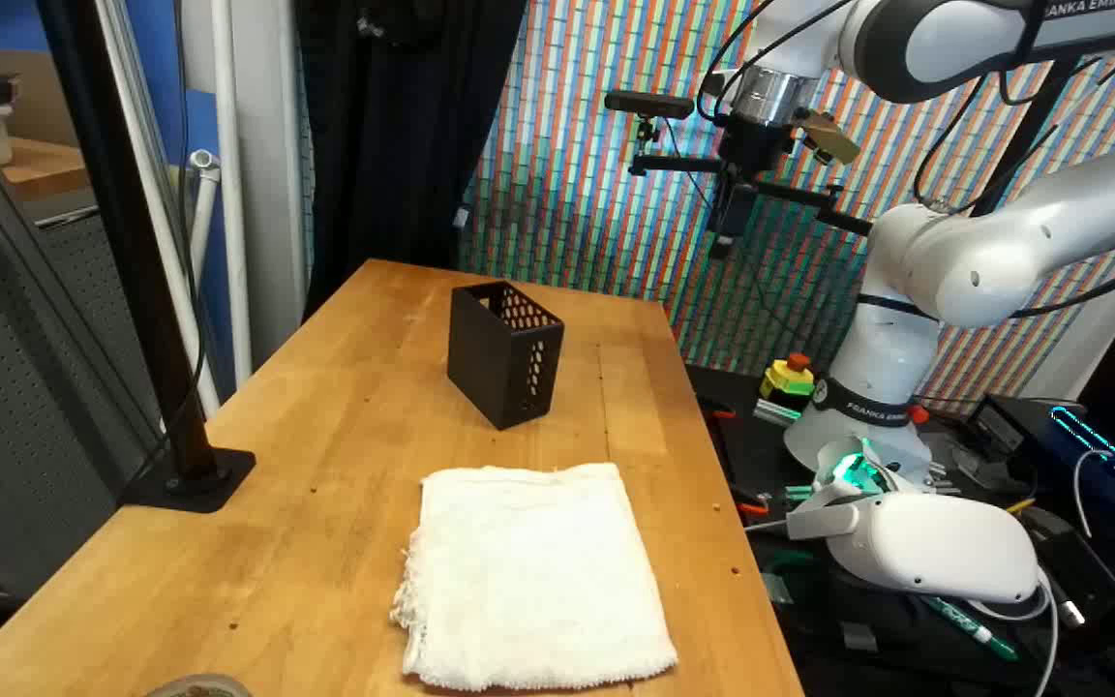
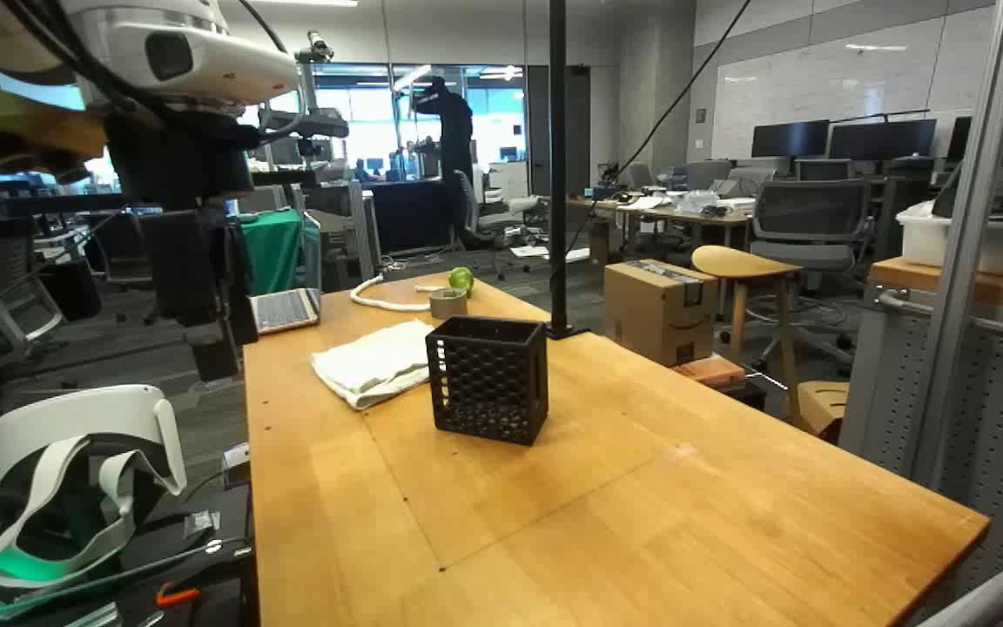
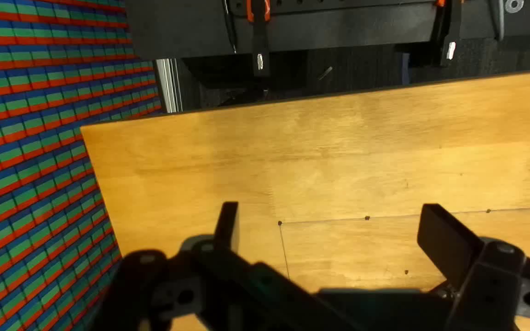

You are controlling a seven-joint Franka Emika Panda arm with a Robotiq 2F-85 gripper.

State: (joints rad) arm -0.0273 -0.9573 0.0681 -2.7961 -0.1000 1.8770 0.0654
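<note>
My gripper (image 3: 329,207) is open and empty, its two dark fingers wide apart above the wooden table (image 3: 338,161) in the wrist view. In both exterior views the gripper (image 1: 727,232) (image 2: 214,348) hangs pointing down, high up near the table's robot-side edge, touching nothing. A black open-topped basket (image 1: 482,363) with honeycomb holes stands upright on the table; it also shows in an exterior view (image 2: 486,370). A folded white cloth (image 1: 538,581) (image 2: 375,361) lies flat near the basket. Neither basket nor cloth shows in the wrist view.
A black pole (image 1: 132,242) (image 2: 558,174) stands at the table's far side. A tape roll (image 2: 448,304), a green round thing (image 2: 461,279), a white cord (image 2: 388,305) and a laptop (image 2: 286,311) lie at one end. A white headset (image 1: 945,547) rests beside the robot base.
</note>
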